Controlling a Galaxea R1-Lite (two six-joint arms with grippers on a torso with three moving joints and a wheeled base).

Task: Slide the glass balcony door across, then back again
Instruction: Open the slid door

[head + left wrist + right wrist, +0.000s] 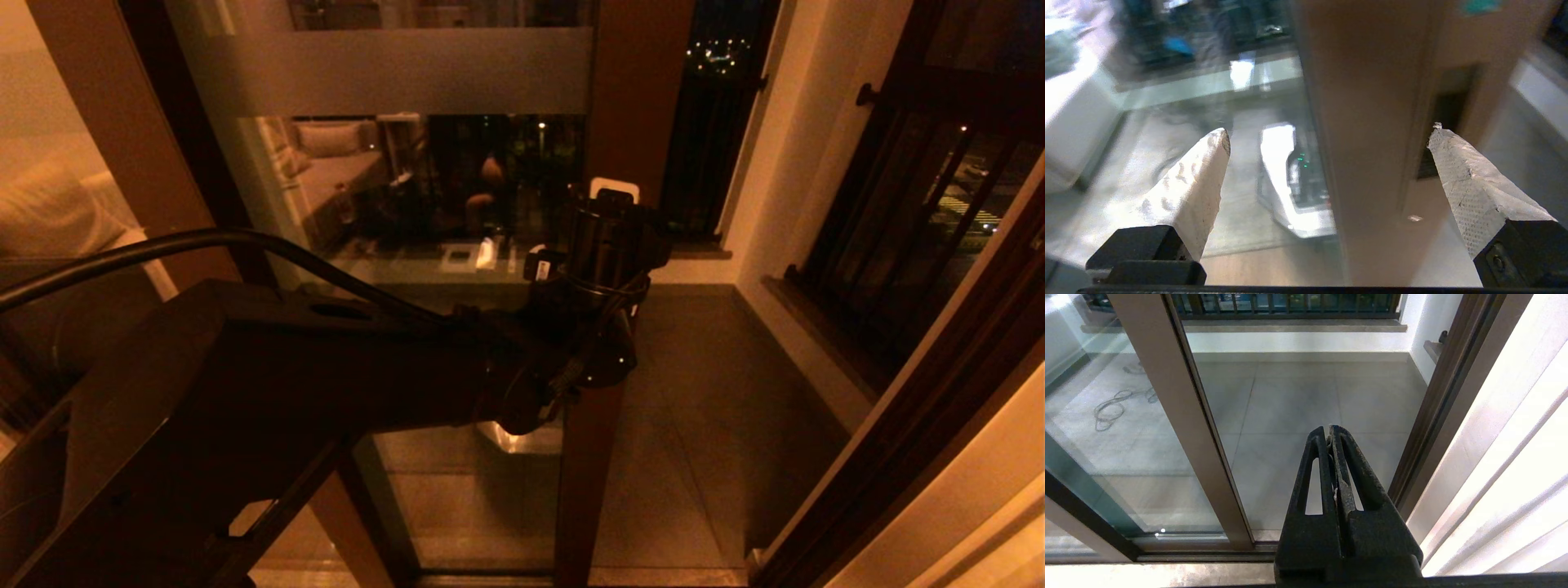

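place: home | evidence: sofa (49,212), tiled balcony (718,384), railing (914,212)

past the claw we see the balcony floor (1298,400), grey tiles, open to the right of it. beyond the claw, a low white wall (1294,347) topped by a dark railing (1286,304). city lights (718,53) show far ahead. right of the claw: a dark fixed frame (1437,400), then a pale curtain (1506,457). left of the claw, a coiled cable (1110,410) lies on the tiles. reflected left of the claw: a sofa (335,167) with a cushion (331,139).
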